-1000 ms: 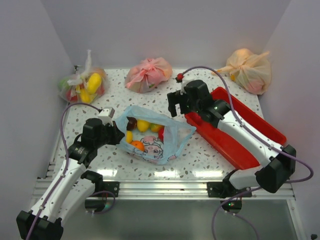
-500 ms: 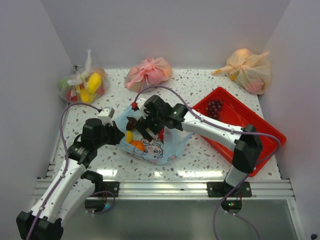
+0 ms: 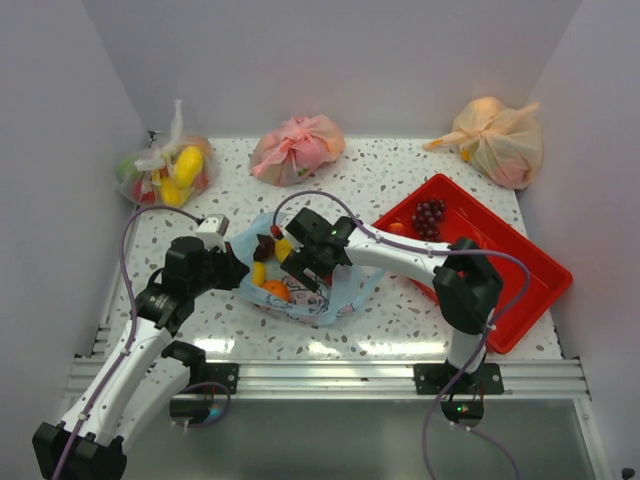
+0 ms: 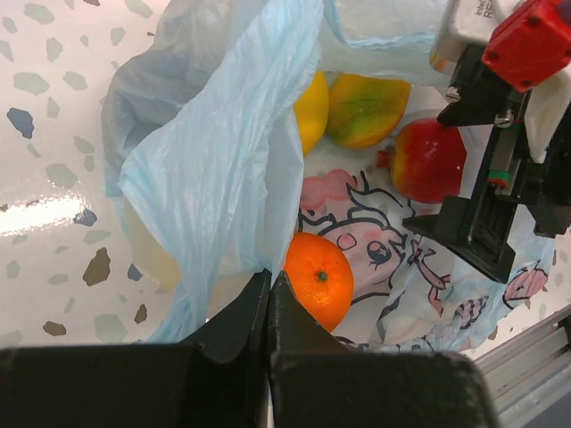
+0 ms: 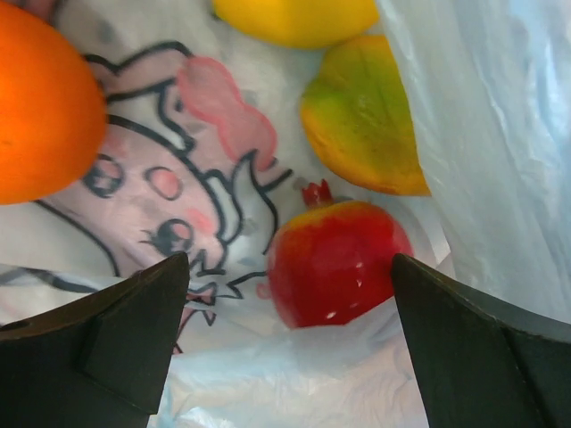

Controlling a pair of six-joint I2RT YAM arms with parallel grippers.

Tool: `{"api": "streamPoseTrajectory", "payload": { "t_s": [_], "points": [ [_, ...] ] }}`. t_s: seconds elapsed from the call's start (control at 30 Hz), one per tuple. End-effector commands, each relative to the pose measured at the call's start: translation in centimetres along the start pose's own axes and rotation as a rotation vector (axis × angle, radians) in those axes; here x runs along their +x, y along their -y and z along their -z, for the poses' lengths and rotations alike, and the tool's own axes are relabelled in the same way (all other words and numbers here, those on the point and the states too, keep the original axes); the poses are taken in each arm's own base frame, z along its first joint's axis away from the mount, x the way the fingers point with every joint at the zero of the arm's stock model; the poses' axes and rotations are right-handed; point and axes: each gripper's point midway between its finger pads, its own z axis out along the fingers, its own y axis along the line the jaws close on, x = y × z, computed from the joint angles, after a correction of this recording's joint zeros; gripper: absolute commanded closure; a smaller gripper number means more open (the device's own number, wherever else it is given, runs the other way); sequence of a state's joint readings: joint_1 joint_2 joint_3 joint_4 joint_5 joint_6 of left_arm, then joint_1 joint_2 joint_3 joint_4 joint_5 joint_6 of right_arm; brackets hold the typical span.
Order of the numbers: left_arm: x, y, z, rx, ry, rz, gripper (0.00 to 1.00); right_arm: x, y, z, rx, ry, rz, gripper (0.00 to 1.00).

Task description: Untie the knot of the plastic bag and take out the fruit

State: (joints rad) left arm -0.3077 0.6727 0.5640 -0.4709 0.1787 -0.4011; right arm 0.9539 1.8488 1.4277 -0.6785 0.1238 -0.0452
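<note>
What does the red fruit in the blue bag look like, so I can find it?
Find the blue cartoon bag in the middle of the table. Inside, just ahead of the open right pincer, sits the red fruit. It is the only red one, round with a tiny crown, beside a yellow-green mango and an orange.

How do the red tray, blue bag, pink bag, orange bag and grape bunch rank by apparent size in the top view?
Red tray; blue bag; pink bag and orange bag look alike, so unranked; grape bunch smallest.
</note>
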Motion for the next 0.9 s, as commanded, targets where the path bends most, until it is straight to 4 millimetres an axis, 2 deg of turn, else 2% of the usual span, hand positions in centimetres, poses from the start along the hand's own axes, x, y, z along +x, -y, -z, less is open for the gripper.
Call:
{"api": "streamPoseTrajectory", "payload": {
  "t_s": [0.0, 0.13, 0.33, 0.43, 0.47, 0.57, 0.6, 0.8, 0.87],
  "points": [
    [-1.2, 0.3, -0.1, 0.016, 0.051, -0.011, 1.00, 1.7, 2.0, -0.5, 0.081, -0.046, 0.003, 0.01],
    [-1.1, 0.3, -0.1, 0.015, 0.048, -0.011, 1.00, 3.7, 3.1, -1.2, 0.109, -0.091, -0.021, 0.01],
    [-1.1, 0.2, -0.1, 0.013, 0.049, -0.010, 1.00, 4.7, 3.8, -2.4, 0.116, -0.106, -0.054, 0.02],
    [-1.0, 0.2, -0.1, 0.012, 0.044, -0.008, 1.00, 4.2, 3.2, -2.5, 0.083, -0.076, -0.064, 0.08],
    [-1.1, 0.2, -0.1, 0.013, 0.047, -0.009, 1.00, 4.0, 2.9, -2.5, 0.066, -0.071, -0.066, 0.14],
    [-1.1, 0.2, -0.1, 0.013, 0.046, -0.010, 1.00, 2.4, 2.3, -1.7, 0.022, 0.002, -0.075, 0.22],
    [-1.1, 0.2, -0.1, 0.013, 0.047, -0.009, 1.00, 1.8, 1.4, -1.3, -0.036, 0.035, -0.068, 0.26],
    [-1.1, 0.2, -0.1, 0.012, 0.046, -0.009, 1.00, -2.8, -1.0, 2.9, -0.200, 0.262, -0.049, 0.29],
    [-1.1, 0.1, -0.1, 0.010, 0.045, -0.009, 1.00, -4.6, -1.7, 4.9, -0.251, 0.346, -0.047, 0.30]
  ]
}}
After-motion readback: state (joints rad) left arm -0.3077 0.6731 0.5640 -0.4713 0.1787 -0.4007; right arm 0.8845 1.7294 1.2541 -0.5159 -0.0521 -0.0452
